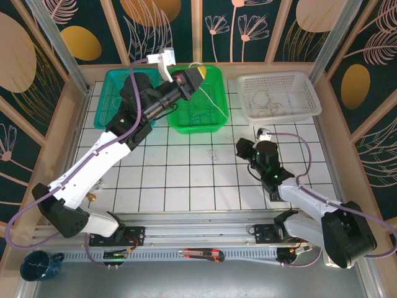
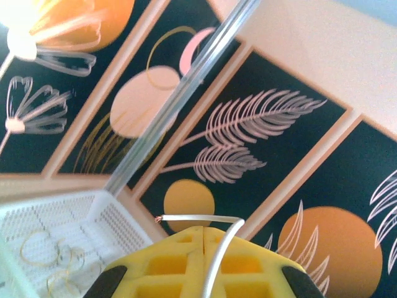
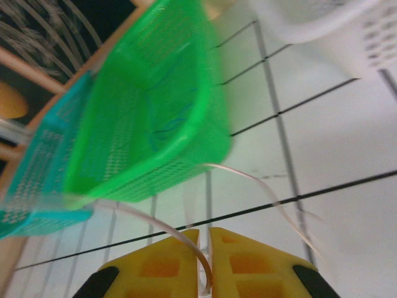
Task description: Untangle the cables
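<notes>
**Setting.** White gridded table (image 1: 186, 180), walled by dark panels (image 1: 248, 25) painted with leaves and orange discs. Three mesh baskets stand along the far side: teal basket (image 1: 102, 118), green basket (image 1: 217, 124), white basket (image 1: 310, 107).

**Item 1: left gripper (image 1: 193, 76).** It is raised above the green basket. Its yellow fingers (image 2: 186, 243) are pressed together on a white cable (image 2: 231, 239). The cable rises from between the fingertips, bends over just beyond them and ends in a bare coppery tip to their left. From above, the rest of it arcs away from the fingers across the green basket toward that basket's right rim.

**Item 2: right gripper (image 1: 243, 148).** It sits low over the table, well apart from the left one, with only a narrow slit between its fingers. A thin pale strand (image 3: 149, 216) curves in from the left of the fingers and runs into the slit. Blur hides whether it is pinched.

**Item 3: sorted stock.** Pale yellow cables (image 2: 40, 254) lie looped in the white basket, below and right of the left fingers. Thin dark cords (image 1: 197, 115) lie in the green basket.

**Note.** The coming move likely turns on the white cable. The left arm has it, and its free tail lies ahead of the right fingers, slightly to their left.
</notes>
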`<state>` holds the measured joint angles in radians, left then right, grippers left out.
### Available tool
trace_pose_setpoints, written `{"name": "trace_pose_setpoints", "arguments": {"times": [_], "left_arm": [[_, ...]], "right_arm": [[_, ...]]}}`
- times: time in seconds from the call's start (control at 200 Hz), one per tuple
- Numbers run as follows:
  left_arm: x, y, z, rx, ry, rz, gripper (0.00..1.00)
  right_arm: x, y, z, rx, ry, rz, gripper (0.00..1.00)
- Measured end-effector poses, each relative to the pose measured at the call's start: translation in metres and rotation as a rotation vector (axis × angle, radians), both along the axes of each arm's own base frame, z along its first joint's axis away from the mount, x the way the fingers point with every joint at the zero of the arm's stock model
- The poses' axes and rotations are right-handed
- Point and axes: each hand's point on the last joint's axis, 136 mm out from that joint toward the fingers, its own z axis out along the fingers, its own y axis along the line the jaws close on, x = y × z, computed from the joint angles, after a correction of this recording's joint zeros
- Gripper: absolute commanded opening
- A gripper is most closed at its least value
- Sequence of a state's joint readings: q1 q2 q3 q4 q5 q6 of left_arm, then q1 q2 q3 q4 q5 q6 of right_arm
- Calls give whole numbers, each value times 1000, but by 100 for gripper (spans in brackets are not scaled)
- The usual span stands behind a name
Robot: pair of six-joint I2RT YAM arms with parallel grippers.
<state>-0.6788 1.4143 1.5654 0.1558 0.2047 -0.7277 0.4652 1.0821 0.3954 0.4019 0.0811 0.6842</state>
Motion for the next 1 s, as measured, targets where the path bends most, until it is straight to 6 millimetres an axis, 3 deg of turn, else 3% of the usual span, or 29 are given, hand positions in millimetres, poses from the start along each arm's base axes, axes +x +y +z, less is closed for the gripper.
{"name": "trace_pose_setpoints", "arguments": {"times": [0.085, 0.205, 0.335, 0.445, 0.53, 0.796, 1.001], "left_arm": [[-3, 13, 27, -33, -56, 37, 0], [-2, 37, 50, -65, -101, 91, 0], [13, 67, 59, -76, -121, 171, 0], [29, 91, 59, -70, -117, 247, 0], [36, 109, 64, -62, -123, 304, 0], [45, 172, 107, -35, -221, 516, 0], [69, 221, 124, 27, -258, 708, 0]], "right_arm": [[1, -9, -11, -18, 37, -34, 22], [0, -13, -17, -32, 61, -44, 26], [0, -14, -20, -36, 71, -47, 33], [-2, -13, -21, -39, 76, -37, 50], [-3, -13, -19, -31, 77, -30, 56], [-10, -10, -16, -27, 82, 5, 62], [-13, -6, -15, -34, 91, 38, 64]]}}
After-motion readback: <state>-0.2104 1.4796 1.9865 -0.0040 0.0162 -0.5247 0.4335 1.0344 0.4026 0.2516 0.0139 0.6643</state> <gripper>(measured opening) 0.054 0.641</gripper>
